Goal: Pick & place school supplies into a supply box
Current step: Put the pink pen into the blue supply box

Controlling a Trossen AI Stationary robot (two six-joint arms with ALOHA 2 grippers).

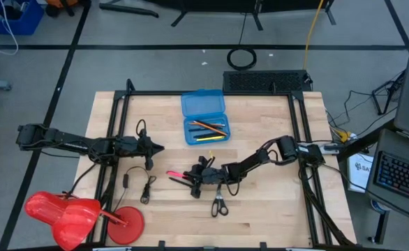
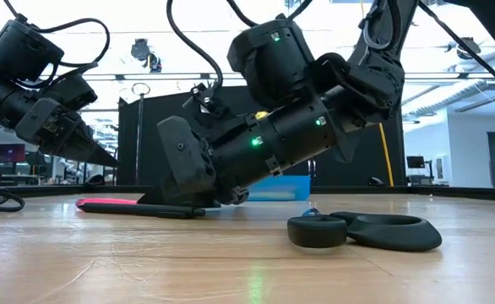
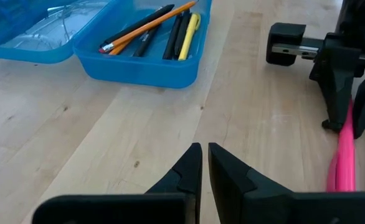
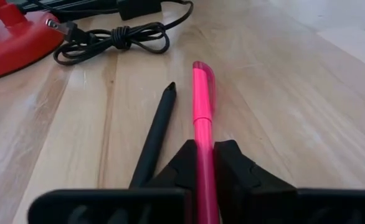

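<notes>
Here the wooden table (image 1: 274,209) is carrying the open blue pencil case (image 1: 204,117) by its far edge; mid-table, the right gripper (image 1: 193,183) is pinching a pink pen (image 4: 202,106), while the left gripper (image 3: 204,163) is hovering narrowed, empty.

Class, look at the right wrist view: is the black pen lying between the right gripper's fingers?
No. The pink pen lies between the right gripper's fingers; the black pen rests outside them on the table.
</notes>
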